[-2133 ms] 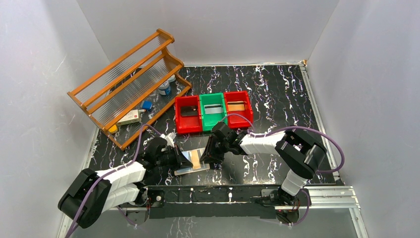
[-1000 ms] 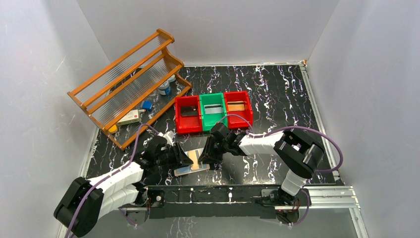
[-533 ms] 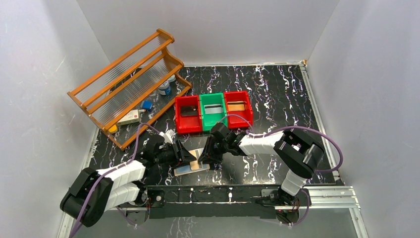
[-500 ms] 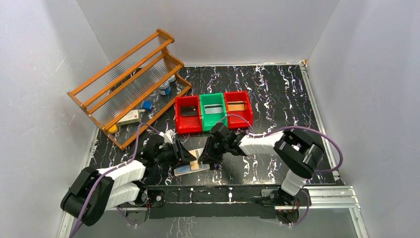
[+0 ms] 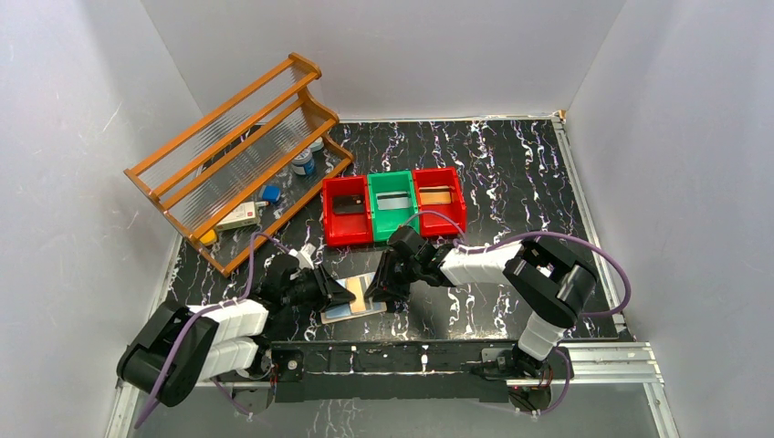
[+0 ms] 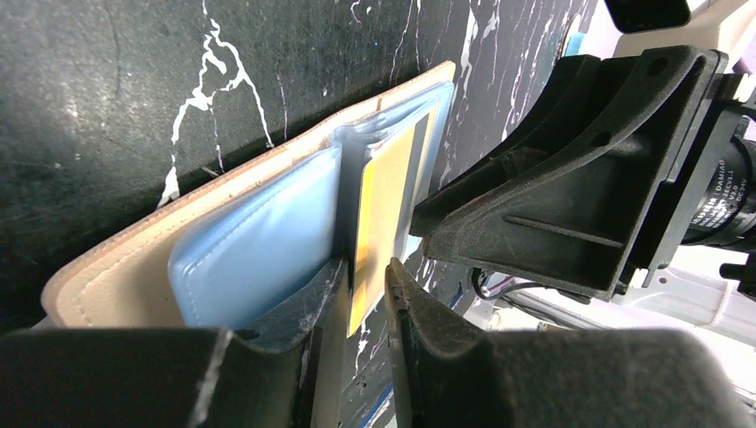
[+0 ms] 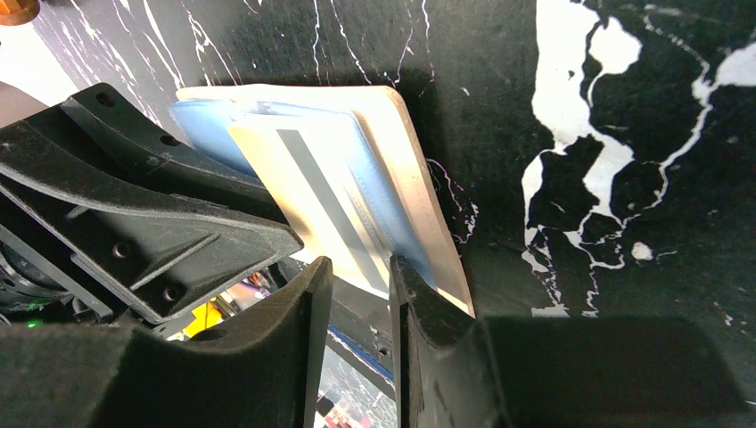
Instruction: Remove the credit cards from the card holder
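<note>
The tan card holder [image 5: 365,310] lies open near the front edge, between both grippers, its blue sleeves [image 6: 258,250] facing up. An orange-gold credit card [image 6: 379,205] sticks out of a sleeve and stands up. Its other face shows pale with a grey stripe [image 7: 312,192]. My left gripper [image 6: 365,285] has its jaws narrow around that card's end. The card lies against one finger, and a slim gap shows at the other. My right gripper [image 7: 361,267] is only partly open, with one finger over the holder's tan edge [image 7: 419,196]. Further credit cards lie in the bins [image 5: 394,202].
A red bin [image 5: 330,219], a green bin [image 5: 407,217] and a second red bin [image 5: 458,205] stand in a row behind the grippers. A wooden rack [image 5: 237,160] with small items sits at the back left. The table's front rail [image 5: 392,360] is close in front of the holder.
The left gripper's jaws widened, then narrowed around the orange-gold card, and the left arm shifted a little. The right arm and the holder have stayed put.
</note>
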Controlling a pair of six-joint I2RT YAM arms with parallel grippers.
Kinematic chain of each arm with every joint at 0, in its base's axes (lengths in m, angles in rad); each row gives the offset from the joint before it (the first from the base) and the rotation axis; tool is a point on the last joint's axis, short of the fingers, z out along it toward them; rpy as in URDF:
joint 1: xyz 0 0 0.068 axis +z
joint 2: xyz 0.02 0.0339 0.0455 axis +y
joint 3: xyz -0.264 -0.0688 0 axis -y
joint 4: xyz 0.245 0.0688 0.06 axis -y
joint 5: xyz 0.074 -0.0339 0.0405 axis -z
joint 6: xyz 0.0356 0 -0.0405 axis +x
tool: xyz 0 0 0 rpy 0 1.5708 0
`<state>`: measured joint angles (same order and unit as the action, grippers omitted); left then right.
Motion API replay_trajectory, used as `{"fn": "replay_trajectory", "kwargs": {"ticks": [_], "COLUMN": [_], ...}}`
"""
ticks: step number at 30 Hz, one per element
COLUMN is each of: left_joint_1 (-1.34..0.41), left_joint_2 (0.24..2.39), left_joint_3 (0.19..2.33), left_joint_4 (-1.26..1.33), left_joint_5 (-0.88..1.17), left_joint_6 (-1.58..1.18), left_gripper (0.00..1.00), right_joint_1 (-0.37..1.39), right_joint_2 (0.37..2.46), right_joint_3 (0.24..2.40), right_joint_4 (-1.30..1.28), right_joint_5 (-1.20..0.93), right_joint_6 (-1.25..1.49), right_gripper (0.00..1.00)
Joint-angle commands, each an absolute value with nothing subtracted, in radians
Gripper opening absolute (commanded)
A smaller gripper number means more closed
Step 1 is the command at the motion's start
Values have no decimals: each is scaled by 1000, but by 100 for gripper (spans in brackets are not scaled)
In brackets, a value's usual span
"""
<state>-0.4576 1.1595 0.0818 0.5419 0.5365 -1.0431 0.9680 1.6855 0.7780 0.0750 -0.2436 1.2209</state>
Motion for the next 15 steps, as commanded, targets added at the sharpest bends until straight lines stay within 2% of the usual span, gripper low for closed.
{"fn": "replay_trajectory", "kwargs": {"ticks": [1, 4, 10, 15], "left_joint_1": [-460, -460, -461, -460], "left_joint_2": [1178, 1177, 1140, 1106], "left_joint_3": [61, 52, 56, 73], "left_joint_4": [666, 708, 689, 584], "left_joint_5": [585, 600, 603, 593], "left_joint_6": [-1075, -1090, -1084, -1032], "left_gripper": [18, 15, 1, 0], "right_joint_1": [971, 970, 969, 968], "right_joint_2": [1730, 1730, 1730, 1732], "right_joint_3": [747, 746, 744, 744], "right_joint_4": [34, 35, 30, 22], "right_joint_5": [-201, -201, -198, -196], "right_joint_6": [1207, 1207, 1210, 1213], "right_gripper": [39, 39, 39, 39]}}
